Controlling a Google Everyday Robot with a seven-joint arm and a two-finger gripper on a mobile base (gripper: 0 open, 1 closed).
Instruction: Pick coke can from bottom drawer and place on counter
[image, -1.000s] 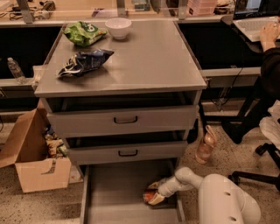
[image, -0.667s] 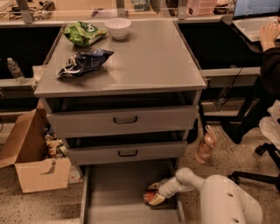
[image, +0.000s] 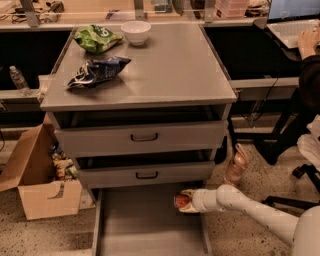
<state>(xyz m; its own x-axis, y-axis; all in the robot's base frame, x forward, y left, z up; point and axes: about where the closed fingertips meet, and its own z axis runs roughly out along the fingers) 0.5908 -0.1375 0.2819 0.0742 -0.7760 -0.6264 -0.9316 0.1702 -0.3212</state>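
The coke can (image: 181, 201) is red-orange with a silver end and lies on its side in my gripper (image: 187, 201), which is shut on it. The gripper holds the can a little above the floor of the open bottom drawer (image: 142, 225), near the drawer's right wall and just below the middle drawer's front. My white arm reaches in from the lower right. The grey counter (image: 170, 70) is the cabinet's top, well above the gripper.
On the counter lie a green chip bag (image: 95, 37), a white bowl (image: 136, 31) and a blue chip bag (image: 97, 71). A pinkish bottle (image: 235, 167) stands on the floor to the right of the cabinet. A cardboard box (image: 40, 185) stands to the left. A seated person (image: 307, 75) is at the right.
The gripper has risen with the coke can, from the drawer floor up towards the middle drawer's front. The arm has lifted with it.
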